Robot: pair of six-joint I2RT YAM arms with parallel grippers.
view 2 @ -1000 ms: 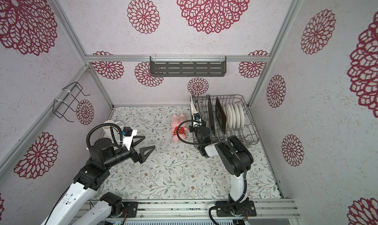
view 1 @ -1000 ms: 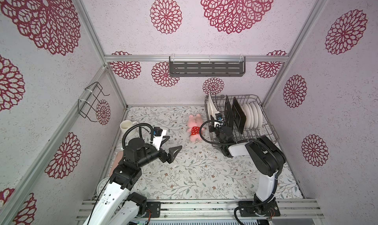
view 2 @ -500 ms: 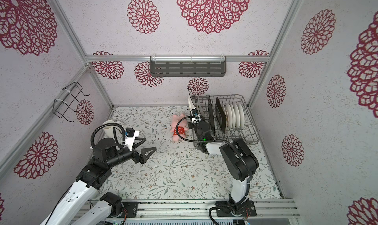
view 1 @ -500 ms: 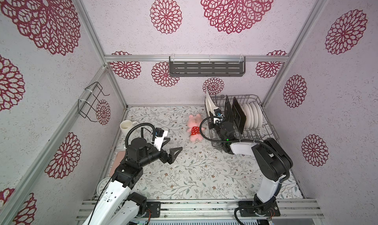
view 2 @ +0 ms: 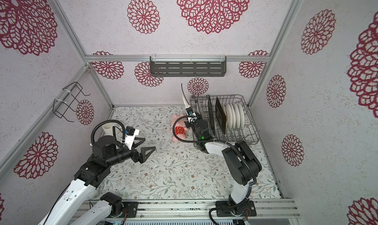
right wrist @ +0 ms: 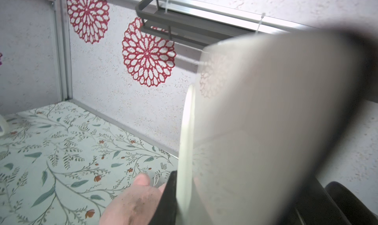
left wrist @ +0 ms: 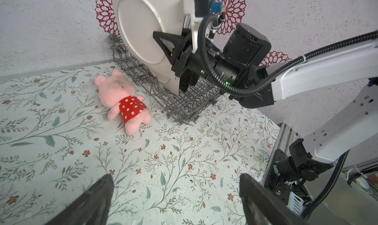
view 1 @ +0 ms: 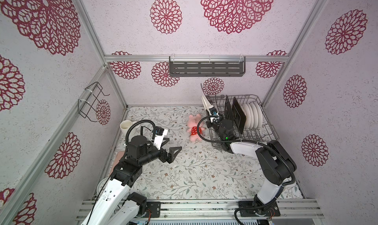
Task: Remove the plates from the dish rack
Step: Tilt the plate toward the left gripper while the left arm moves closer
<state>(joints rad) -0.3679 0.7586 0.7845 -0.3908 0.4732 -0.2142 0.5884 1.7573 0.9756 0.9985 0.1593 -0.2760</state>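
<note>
The dish rack (view 1: 245,95) is the tight spot. Inside it, dark square plates (view 1: 239,116) and white round plates (view 1: 253,115) stand on edge with only narrow gaps between them. On the rack's mat side the right gripper (left wrist: 155,34), clamped on a cream plate (left wrist: 141,33), and its arm (view 1: 245,148) fill the approach, and a plush pig (view 1: 194,127) lies just beside the rack there (soft, but in the way). Away from the rack the flowered mat (view 1: 204,172) lies bare out to the left gripper (view 1: 175,143), jaws wide. A grey shelf (view 1: 206,68) hangs above the rack.
</note>
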